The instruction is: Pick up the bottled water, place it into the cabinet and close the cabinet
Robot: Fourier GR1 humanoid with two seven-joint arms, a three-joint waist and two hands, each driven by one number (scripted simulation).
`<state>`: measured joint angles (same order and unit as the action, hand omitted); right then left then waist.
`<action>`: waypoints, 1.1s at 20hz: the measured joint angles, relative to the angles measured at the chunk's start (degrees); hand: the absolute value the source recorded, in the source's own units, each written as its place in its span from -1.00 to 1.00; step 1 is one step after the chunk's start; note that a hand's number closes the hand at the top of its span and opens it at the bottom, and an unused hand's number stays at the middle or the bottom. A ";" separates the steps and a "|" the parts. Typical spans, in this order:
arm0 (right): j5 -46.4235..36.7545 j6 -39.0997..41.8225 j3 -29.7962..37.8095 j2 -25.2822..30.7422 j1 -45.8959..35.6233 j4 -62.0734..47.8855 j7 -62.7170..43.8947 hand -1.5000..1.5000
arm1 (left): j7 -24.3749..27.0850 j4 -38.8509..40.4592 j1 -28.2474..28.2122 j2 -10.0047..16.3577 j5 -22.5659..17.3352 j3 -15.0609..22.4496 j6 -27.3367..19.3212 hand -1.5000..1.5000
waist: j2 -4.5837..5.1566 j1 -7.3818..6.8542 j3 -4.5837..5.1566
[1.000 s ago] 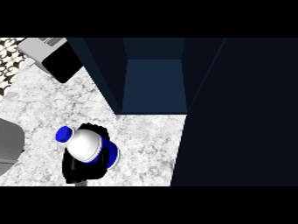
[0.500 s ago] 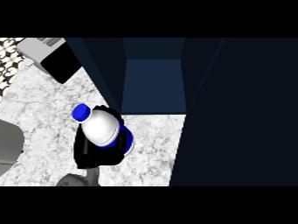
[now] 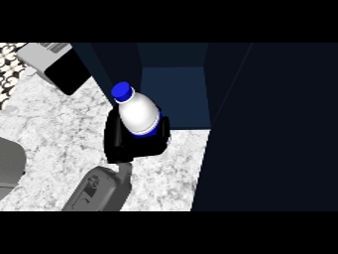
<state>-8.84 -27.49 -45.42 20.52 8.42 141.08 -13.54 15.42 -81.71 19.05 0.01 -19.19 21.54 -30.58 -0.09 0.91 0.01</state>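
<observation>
Right hand: curling round tilted bottled water, over tabletop; open cabinet sitting just beyond.

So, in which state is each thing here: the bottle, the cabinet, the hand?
Bottled water: capped, tilted, held in front of the cabinet's opening.
Cabinet: open.
Right hand: curled round the bottled water.
</observation>
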 measured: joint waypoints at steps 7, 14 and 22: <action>0.30 -0.40 0.04 -0.29 0.04 0.07 0.05 -1.00 | -1.66 8.32 9.42 0.00 1.07 -2.70 -3.27 1.00 | 0.02 0.01 0.00; 0.81 -0.30 -0.03 0.10 0.41 0.05 1.03 -1.00 | -2.75 20.25 19.95 0.37 2.07 -6.56 -3.79 1.00 | 0.10 0.22 0.00; 2.04 0.54 0.89 1.74 1.52 0.32 3.18 -1.00 | -1.66 33.78 29.94 0.30 4.02 -9.88 -6.29 1.00 | 0.10 0.60 0.01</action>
<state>-6.80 -26.95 -44.53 22.26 9.94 141.40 -10.36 13.76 -47.93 48.99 0.31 -15.17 11.66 -36.87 0.02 1.52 0.02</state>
